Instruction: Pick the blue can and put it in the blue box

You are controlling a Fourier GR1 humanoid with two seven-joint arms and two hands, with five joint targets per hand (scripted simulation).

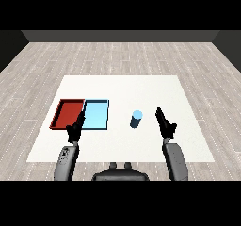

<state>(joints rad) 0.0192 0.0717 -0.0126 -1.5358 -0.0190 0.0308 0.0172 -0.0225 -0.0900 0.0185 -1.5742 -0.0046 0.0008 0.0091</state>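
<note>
Fingers of the right hand (164, 123) and left hand (75, 130) were held straight and together, holding nothing, above a white table (155, 88) on a grey plank floor (117, 55). Near the table's middle stood the blue can (136, 119), upright, plain and unlabelled, between the right hand and the light blue tray (96, 114), which touched the red tray (68, 113) toward the left edge.

Bare white surface (141, 86) btwn right hand (164, 124) & upright blue cylindrical can (136, 118); nothing blocks. Can to light blue shallow tray (96, 114): open gap. Left hand (75, 130) overlaps tray's near-left corner, beside red shallow tray (68, 113).
</note>
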